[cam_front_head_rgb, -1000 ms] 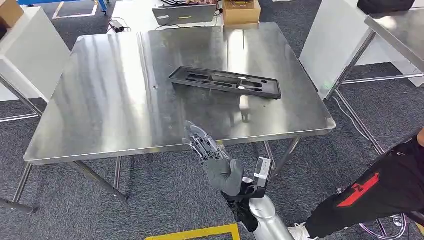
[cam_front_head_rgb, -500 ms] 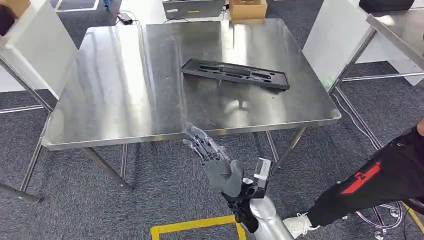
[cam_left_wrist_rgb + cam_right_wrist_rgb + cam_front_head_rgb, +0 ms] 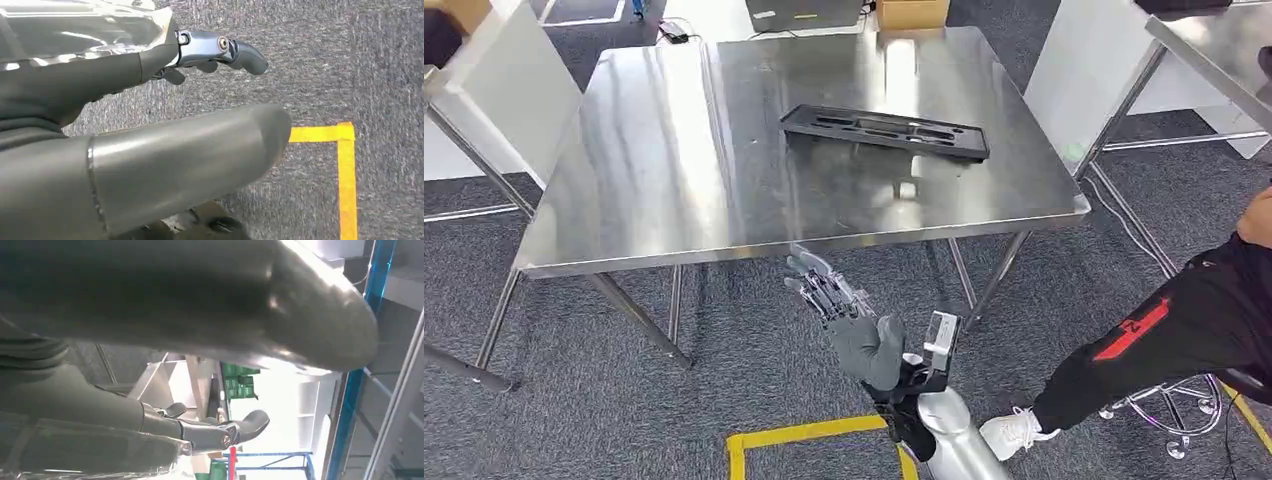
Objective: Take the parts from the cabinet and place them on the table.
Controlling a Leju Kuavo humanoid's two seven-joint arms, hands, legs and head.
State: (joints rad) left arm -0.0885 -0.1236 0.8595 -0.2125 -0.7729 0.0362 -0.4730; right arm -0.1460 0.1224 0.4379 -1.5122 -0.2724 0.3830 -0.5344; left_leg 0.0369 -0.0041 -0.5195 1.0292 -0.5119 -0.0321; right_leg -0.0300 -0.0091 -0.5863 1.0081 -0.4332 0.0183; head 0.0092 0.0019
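A long black moulded part (image 3: pixel 884 132) lies flat on the steel table (image 3: pixel 654 170), toward its far right side. My right hand (image 3: pixel 849 320) is raised in front of the table's near edge and below it, over the carpet, with its fingers (image 3: pixel 819 285) spread and nothing in them. In the right wrist view the same hand (image 3: pixel 150 425) has thumb and fingers apart and is empty. My left hand (image 3: pixel 100 80) hangs over the grey carpet, thumb (image 3: pixel 200 145) apart from the fingers (image 3: pixel 225 47), holding nothing.
A person in black trousers (image 3: pixel 1164 340) and a white shoe (image 3: pixel 1009 435) sits close at the right. Yellow floor tape (image 3: pixel 804 435) lies by my feet. A second steel table (image 3: pixel 1214 50) stands at the far right, a white panel (image 3: pixel 504 90) at the left, a cardboard box (image 3: pixel 912 12) behind.
The whole picture has shifted: the table and black part now sit higher and farther off, so the camera has moved back. My right hand keeps the same spread pose.
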